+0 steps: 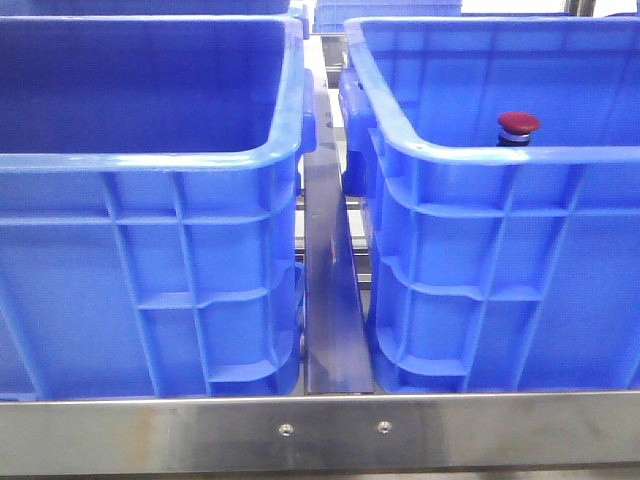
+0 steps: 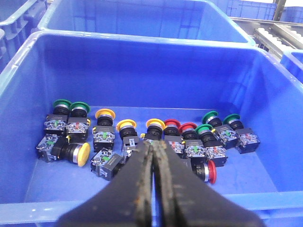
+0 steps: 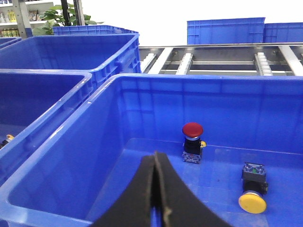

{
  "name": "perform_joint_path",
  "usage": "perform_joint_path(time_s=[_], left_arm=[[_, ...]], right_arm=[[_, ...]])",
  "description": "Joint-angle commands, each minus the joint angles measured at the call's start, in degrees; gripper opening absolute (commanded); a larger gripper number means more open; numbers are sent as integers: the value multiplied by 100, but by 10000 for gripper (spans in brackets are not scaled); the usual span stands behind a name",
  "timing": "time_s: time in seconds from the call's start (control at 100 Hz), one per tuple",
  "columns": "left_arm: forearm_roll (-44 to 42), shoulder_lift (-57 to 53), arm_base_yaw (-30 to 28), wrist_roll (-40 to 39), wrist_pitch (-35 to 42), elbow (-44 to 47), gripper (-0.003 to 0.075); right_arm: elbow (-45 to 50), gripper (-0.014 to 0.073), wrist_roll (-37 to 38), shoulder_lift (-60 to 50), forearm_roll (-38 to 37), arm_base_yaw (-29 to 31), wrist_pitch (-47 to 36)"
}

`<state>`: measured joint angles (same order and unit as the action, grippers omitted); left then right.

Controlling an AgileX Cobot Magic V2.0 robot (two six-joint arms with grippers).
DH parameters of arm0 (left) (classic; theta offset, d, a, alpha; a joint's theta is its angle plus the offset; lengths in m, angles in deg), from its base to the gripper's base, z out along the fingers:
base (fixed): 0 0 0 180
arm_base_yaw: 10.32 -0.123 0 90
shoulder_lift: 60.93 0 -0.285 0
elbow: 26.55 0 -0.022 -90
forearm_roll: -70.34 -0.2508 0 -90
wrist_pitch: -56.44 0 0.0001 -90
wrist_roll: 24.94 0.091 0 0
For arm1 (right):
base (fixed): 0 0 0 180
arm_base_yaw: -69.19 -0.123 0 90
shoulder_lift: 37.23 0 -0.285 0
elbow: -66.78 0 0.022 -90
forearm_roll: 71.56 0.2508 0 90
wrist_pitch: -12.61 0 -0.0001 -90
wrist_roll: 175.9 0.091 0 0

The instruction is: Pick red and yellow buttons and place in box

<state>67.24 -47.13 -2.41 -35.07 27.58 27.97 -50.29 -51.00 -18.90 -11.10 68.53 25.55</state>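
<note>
Bright even light, blown-out white background, soft close-up blur.

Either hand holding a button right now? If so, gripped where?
Nothing is held. The left hand is shut and empty above the crate of buttons; the right hand is shut and empty.

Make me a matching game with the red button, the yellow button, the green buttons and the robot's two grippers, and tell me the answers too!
Things:
1. red button
2. yellow button
3. green buttons
4. left gripper and right gripper

States:
A. lying on its side in the right crate
B. fingers pressed together, holding nothing
C. standing upright, cap on top, in the right crate
D. in the left crate, mixed in a row with many other buttons

Pairs: 1-C, 2-A, 3-D, 4-B
</note>
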Motion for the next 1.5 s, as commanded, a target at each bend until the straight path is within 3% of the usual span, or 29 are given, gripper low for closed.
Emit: perform_joint_path(time_s=[0.0, 0.31, 0.53, 0.62, 0.68, 0.72, 1.49], left_arm=[[-36, 71, -15, -56, 435, -110, -20], [310, -185, -682, 4, 1341, 737, -20], [631, -625, -946, 1099, 2030, 1652, -20], [721, -814, -975, 1196, 2344, 2068, -20], [721, -814, -975, 1196, 2979, 2422, -20], [686, -814, -975, 1196, 2592, 2357, -20], [662, -814, -964, 1196, 2698, 2380, -20]], right_arm=[[-153, -91, -67, 38, 37, -8, -177], [-153, -91, -67, 38, 37, -8, -171], [-153, -91, -67, 38, 37, -8, -161], [-153, -91, -67, 38, 37, -8, -159], [-153, -91, -67, 49, 37, -8, -159], [-153, -91, -67, 49, 37, -8, -165], [-153, -91, -67, 55, 37, -8, -88]])
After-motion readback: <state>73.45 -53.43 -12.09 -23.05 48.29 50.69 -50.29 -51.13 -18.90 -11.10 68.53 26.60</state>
